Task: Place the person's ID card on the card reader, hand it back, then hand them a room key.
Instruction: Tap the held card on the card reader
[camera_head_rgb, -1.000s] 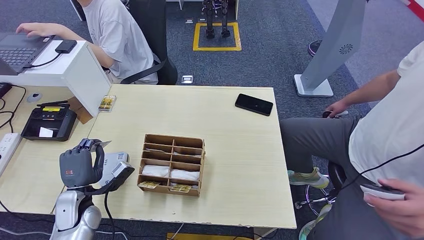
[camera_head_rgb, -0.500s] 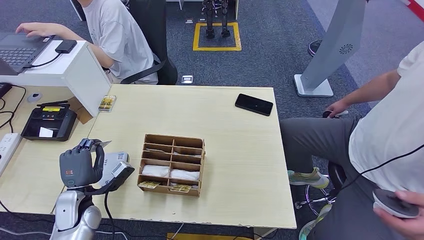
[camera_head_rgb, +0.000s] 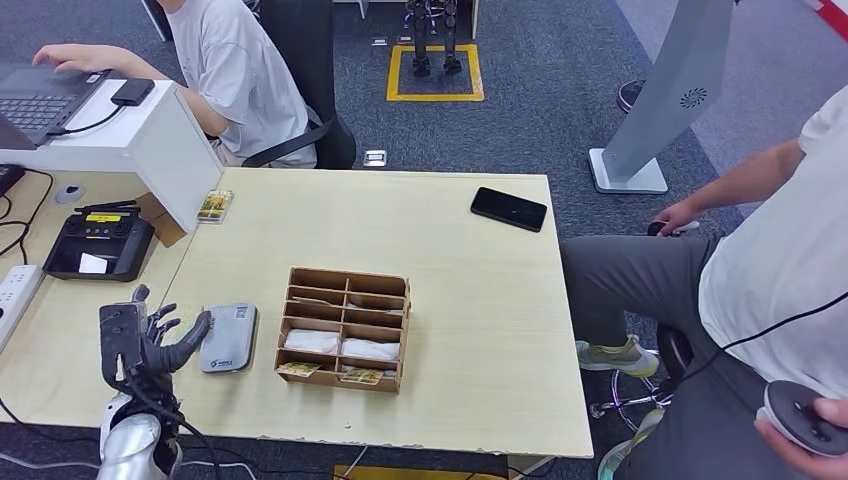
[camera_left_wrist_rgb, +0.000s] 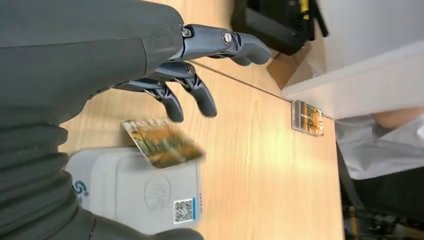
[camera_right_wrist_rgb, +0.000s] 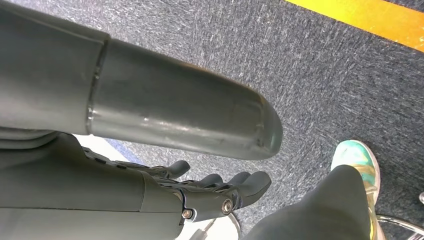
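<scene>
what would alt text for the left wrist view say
The robot's left hand hovers with fingers spread above a blurred orange card, which overlaps the edge of a pale grey card reader on a light wooden table. A small packet lies farther off.

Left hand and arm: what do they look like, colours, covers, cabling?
The left hand has a dark grey blocky back and darker jointed fingers with small round silver pins at the knuckles. A grey ribbed cover sits at the base of the thumb. Below it the forearm is rounded glossy silver, with a thin black cable running alongside.
</scene>
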